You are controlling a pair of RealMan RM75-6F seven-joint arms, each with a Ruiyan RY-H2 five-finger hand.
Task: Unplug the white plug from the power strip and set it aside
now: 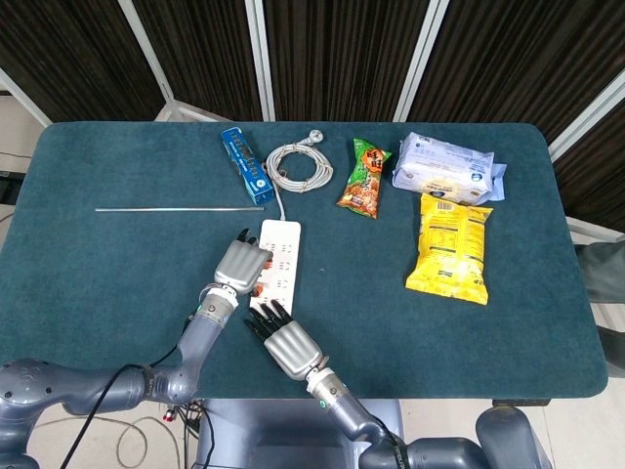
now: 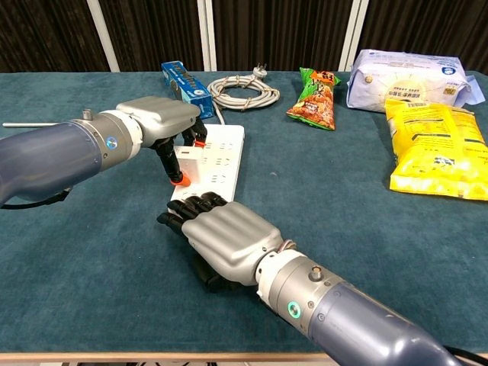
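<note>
The white power strip [image 1: 280, 252] [image 2: 221, 155] lies lengthwise in the middle of the table. A white plug [image 2: 187, 162] sits on its left side, about halfway along. My left hand [image 1: 242, 265] [image 2: 158, 123] reaches in from the left and pinches the plug between its orange-tipped fingers [image 2: 177, 180]. In the chest view the plug still looks seated in the strip. My right hand [image 1: 286, 338] [image 2: 222, 239] lies palm down at the strip's near end, with its dark fingertips [image 2: 192, 207] resting on that end and holding nothing.
The strip's coiled white cable [image 1: 299, 166] lies behind it, beside a blue box [image 1: 243, 164]. A snack bag [image 1: 364, 178], a white wipes pack [image 1: 447, 168] and a yellow bag [image 1: 451, 246] lie to the right. A thin metal rod [image 1: 179, 208] lies at the left.
</note>
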